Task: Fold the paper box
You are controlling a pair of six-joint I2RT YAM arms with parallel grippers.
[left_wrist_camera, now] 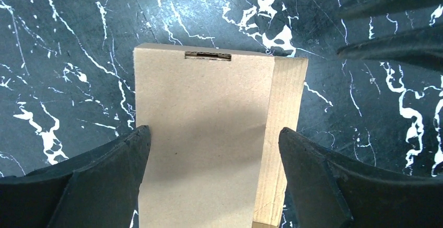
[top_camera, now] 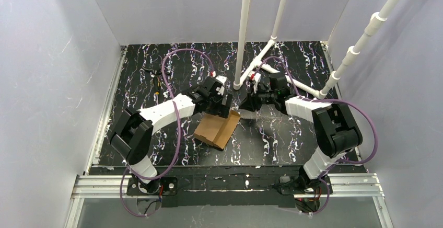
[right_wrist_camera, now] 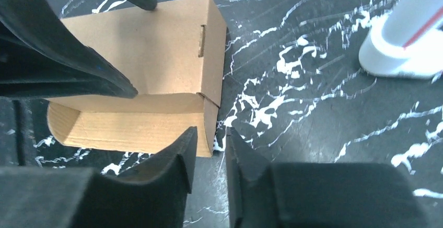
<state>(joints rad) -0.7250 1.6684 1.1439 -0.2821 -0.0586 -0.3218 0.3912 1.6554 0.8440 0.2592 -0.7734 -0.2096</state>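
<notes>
We are shaping the paper box [top_camera: 218, 129], lying nearside of the white post [top_camera: 243, 34]; left gripper [left_wrist_camera: 214, 134] straddling it wide-fingered, right gripper [right_wrist_camera: 210, 144] narrowly parted, empty. Next is calling for tucking the open end.

paper box [top_camera: 218, 128]: we see plain brown cardboard, unprinted, with fine ribbed lines on one side strip
table top [top_camera: 156, 66]: we see black, streaked with white marble veins and a few purple flecks
left gripper [left_wrist_camera: 214, 134]: we see matte black fingers
right gripper [right_wrist_camera: 210, 134]: we see the same matte black
arms [top_camera: 167, 110]: we see white shells with black joints
cables [top_camera: 177, 60]: we see purple
pipes [top_camera: 244, 29]: we see white, one with a thin red stripe
walls [top_camera: 52, 55]: we see pale bluish grey
rail [top_camera: 99, 186]: we see silver metal
</notes>
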